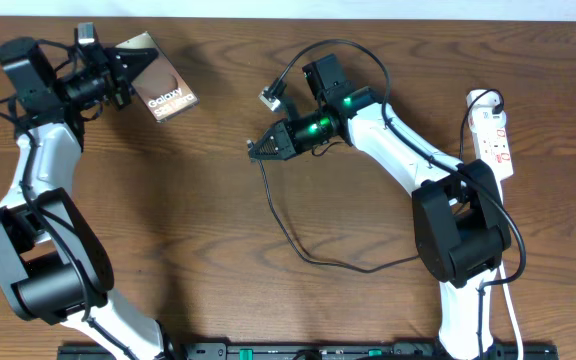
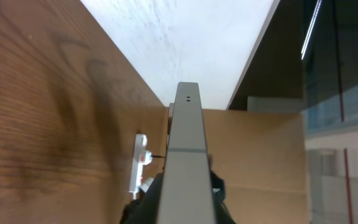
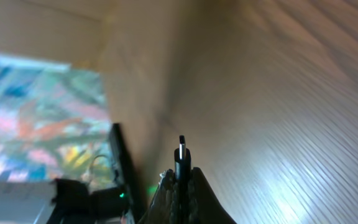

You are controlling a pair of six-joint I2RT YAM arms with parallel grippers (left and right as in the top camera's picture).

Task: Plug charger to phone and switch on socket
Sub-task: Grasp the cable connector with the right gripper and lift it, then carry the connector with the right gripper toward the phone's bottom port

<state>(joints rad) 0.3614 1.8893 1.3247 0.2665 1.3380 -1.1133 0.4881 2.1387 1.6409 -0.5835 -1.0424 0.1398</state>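
Here left jaws clamp the stiff phone (image 1: 163,88) at its end, and right jaws pinch the limp-looking charger (image 3: 182,165) near its plug.

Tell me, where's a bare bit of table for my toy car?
Widest bare wood: between the left arm and the charger loop. A smaller patch lies between the phone and the right gripper. Crowded on the right, around the socket.
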